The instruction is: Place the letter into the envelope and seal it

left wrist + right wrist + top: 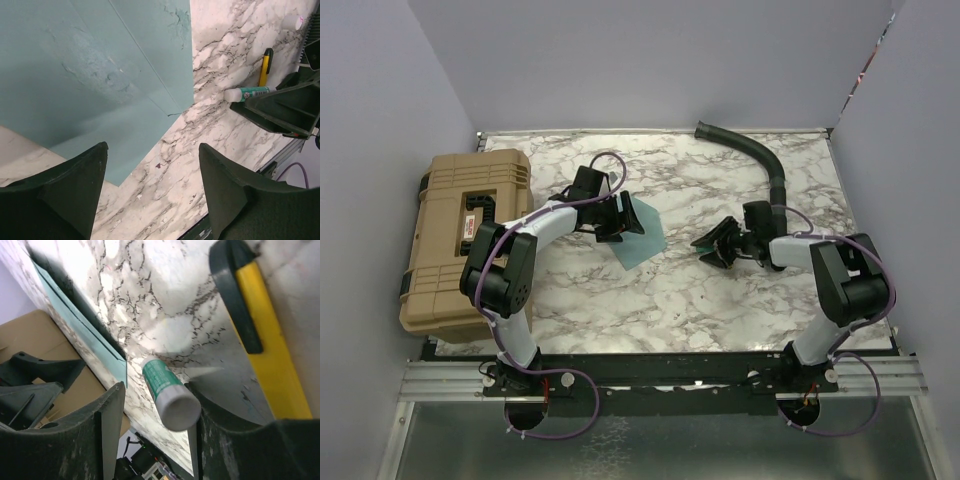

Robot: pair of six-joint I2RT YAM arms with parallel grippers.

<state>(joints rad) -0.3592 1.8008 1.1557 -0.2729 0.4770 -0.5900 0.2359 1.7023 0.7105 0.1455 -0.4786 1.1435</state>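
The teal envelope (645, 238) lies flat on the marble table (720, 300), filling the upper left of the left wrist view (90, 65); its edge shows as a thin strip in the right wrist view (82, 327). The letter is not in view. My left gripper (617, 228) hovers at the envelope's near corner, open (152, 147) with only the envelope's corner and bare marble between its fingers. My right gripper (715, 245) sits to the right of the envelope, open (156, 386). A green-and-white glue stick (167, 387) lies between its fingers, against the right finger (215, 430), with a gap to the left one.
A yellow tool with a black clip (260, 325) lies beside the glue stick (247, 93), also seen as the yellow tool (265, 67). A tan hard case (460, 235) stands at the left. A black hose (760, 155) curves along the back right.
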